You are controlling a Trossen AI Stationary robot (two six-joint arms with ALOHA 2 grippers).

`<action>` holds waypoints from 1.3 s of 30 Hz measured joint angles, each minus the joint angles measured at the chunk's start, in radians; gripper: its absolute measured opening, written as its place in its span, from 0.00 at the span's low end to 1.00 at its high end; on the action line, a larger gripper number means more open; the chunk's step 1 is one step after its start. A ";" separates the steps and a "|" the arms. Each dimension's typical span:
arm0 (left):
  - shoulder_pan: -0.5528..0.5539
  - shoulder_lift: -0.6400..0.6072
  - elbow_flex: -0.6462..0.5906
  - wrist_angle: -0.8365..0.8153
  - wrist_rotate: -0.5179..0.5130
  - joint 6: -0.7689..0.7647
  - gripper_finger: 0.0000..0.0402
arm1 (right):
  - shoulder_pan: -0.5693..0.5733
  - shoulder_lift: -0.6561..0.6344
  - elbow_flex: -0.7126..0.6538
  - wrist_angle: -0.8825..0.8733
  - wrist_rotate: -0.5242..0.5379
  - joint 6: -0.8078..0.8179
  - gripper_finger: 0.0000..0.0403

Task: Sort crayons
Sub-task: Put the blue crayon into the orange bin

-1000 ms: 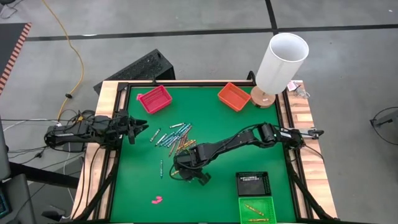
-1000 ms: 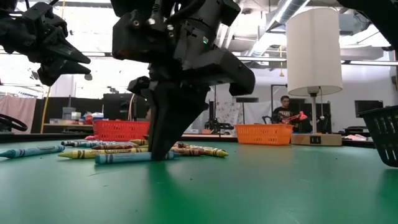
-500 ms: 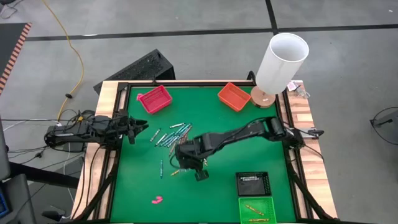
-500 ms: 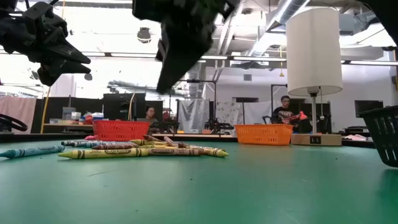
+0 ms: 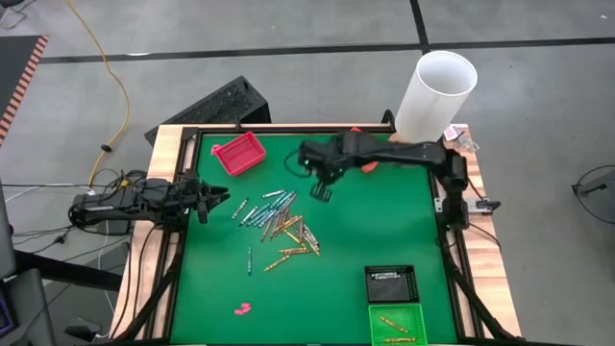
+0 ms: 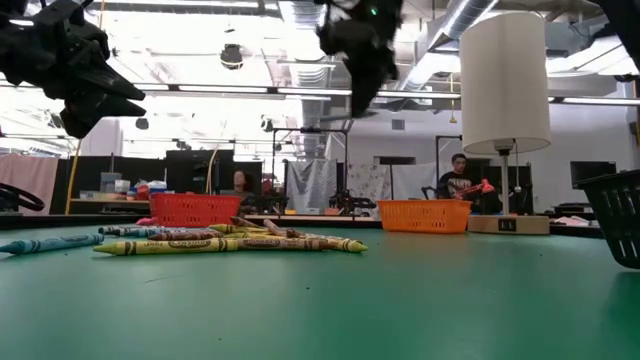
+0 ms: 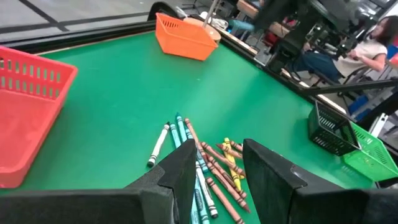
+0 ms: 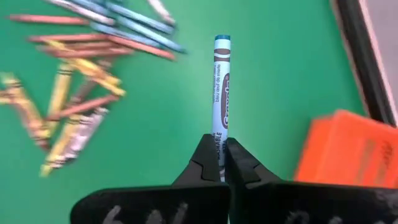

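R gripper point(image 5: 322, 192) clamped, raised; L gripper point(image 5: 223, 199) parted, table edge.

A: Floor?
B: Grey concrete point(image 5: 288, 58), dark seam lines crossing it, a yellow cable point(image 5: 113, 86) trailing along the left.
A: Behind the table?
B: Workshop room, ceiling strip lights point(image 6: 200, 92) glowing, a person point(image 6: 458, 185) sitting far back, a white lamp point(image 6: 504, 90) standing at the table's edge.
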 joint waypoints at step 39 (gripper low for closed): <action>0.000 0.000 0.000 -0.001 -0.023 -0.004 0.30 | -0.378 -0.164 -0.616 0.366 0.139 0.167 0.23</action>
